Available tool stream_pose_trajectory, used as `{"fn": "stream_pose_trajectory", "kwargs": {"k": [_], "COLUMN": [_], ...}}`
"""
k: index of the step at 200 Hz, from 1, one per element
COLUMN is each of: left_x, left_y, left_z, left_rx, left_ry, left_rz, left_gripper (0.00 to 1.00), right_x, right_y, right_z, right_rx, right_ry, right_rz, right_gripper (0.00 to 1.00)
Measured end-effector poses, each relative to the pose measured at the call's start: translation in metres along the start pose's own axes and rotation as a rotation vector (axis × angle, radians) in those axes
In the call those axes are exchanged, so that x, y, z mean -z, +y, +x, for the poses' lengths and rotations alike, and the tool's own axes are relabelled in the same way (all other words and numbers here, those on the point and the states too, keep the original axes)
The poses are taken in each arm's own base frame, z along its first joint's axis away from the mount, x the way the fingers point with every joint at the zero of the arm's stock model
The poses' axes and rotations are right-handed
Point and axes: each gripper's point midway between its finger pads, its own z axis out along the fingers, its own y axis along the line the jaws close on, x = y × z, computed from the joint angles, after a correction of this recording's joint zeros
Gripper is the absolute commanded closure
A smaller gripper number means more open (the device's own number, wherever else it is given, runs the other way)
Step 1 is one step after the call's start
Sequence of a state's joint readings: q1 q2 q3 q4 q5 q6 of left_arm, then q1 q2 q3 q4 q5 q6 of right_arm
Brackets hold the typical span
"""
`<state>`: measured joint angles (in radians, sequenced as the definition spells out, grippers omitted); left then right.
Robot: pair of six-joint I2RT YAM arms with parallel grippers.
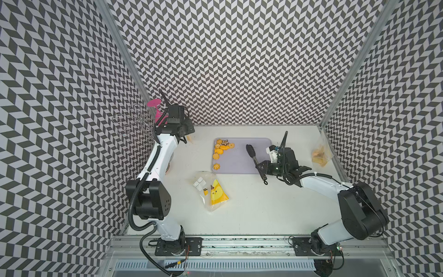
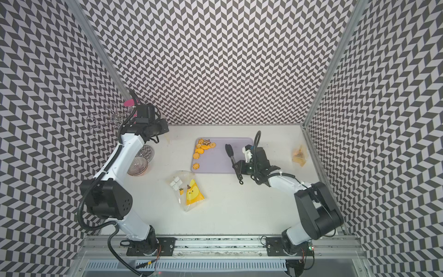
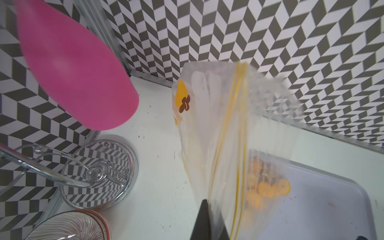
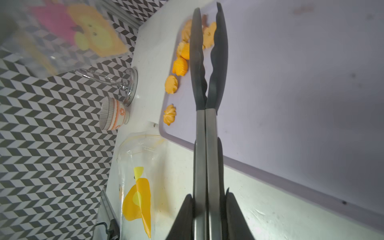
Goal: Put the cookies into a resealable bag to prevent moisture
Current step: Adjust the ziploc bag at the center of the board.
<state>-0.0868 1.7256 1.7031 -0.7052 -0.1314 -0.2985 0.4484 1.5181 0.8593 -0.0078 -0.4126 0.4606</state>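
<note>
Top views both show the tray [image 1: 242, 165], cookies [image 1: 221, 147] bunched at its far-left corner. Your left gripper [image 3: 212, 220] pinches the resealable bag [image 3: 218, 124] aloft — limp, its mouth may sag shut. Your right gripper [image 4: 207, 207] clamps the tongs [image 4: 204, 83], tips slightly apart — a smooth cookie could slip.

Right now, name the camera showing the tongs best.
The right wrist view: the tongs fill it from the right claw to their tips. Both top views show them small, tips over the tray; the left wrist view, hardly at all.
</note>
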Motion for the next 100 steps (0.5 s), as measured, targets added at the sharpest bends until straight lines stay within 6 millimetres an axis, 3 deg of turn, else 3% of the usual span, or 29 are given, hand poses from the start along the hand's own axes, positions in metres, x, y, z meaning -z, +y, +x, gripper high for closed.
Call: {"fn": "stream_pose_trajectory", "kwargs": {"k": [19, 50, 100], "left_x": [-0.016, -0.027, -0.033], "left_y": [-0.007, -0.013, -0.015], "left_z": [0.024, 0.054, 0.072], "left_rx": [-0.046, -0.090, -0.100], "left_ry": [0.074, 0.156, 0.206], "left_rz": [-0.017, 0.011, 0.040], "left_gripper": [1.00, 1.00, 1.00], "right_x": [-0.004, -0.017, -0.029], "right_y": [0.019, 0.039, 0.036], "right_z": [-0.007, -0.002, 0.005], "right_rx": [0.153, 0.337, 0.445], "right_ry": [0.001, 0.042, 0.104], "right_rz": [0.042, 0.098, 0.178], "right_gripper": [0.93, 0.82, 0.81]}}
